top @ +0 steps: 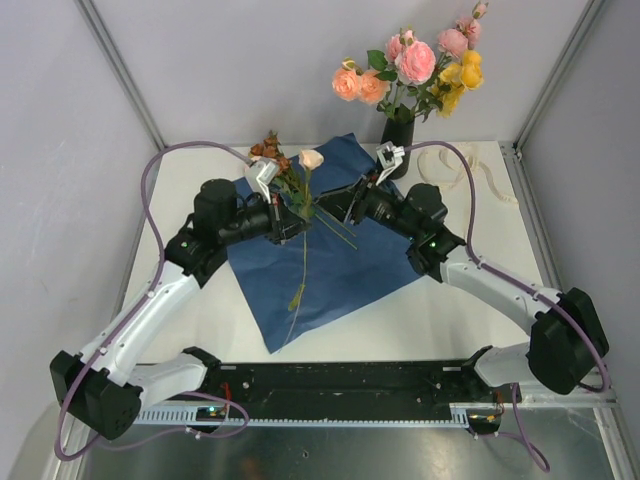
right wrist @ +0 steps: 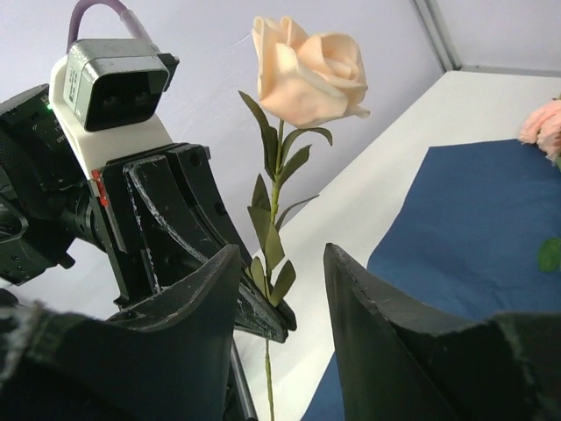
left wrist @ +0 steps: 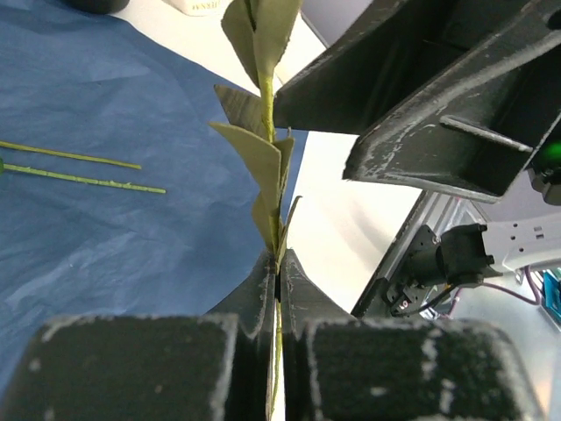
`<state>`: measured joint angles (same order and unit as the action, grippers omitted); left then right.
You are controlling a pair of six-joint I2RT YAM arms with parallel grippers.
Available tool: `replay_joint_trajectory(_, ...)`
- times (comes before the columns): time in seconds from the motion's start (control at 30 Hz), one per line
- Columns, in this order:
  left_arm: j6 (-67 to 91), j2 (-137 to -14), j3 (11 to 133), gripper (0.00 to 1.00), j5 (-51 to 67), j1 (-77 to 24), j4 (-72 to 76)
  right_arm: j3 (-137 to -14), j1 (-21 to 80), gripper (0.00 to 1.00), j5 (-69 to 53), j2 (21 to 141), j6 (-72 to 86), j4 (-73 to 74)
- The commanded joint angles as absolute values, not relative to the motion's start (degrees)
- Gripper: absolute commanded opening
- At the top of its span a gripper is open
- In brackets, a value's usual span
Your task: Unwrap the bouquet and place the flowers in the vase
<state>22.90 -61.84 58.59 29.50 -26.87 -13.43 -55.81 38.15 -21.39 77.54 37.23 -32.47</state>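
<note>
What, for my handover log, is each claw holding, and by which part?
The left claw holds the peach rose by its leafy stem, below the bloom. The right claw is open and holds nothing.

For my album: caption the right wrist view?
Left claw holds a peach rose upright by its stem; right claw open nearby.

black vase (top: 397,135) upright, holds pink, peach, yellow roses (top: 415,62); cream rose (top: 311,158) upright over blue paper (top: 340,270).
</note>
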Motion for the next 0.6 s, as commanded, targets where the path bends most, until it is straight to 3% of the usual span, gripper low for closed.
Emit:
replay_joint_trajectory(0.0,20.47,-61.86,59.33,0.00,32.16,-27.61,-14.03,-56.20,38.83,0.48,-24.30,79.13,39.15,-37.45)
replay_joint_trajectory(0.43,19.58,-62.45,59.27,0.00,32.48,-27.90,-14.48,-56.63,40.58,0.41,-25.93,82.77,40.61,-37.74)
replay_joint_trajectory(0.5,19.55,-62.39,59.38,0.00,32.51,-27.94,-14.65,-56.65,40.62,0.35,-26.32,83.05,40.98,-38.07)
replay_joint_trajectory(0.57,19.52,-62.18,59.56,0.02,32.43,-27.95,-14.89,-56.68,40.52,0.21,-26.40,83.03,41.16,-38.59)
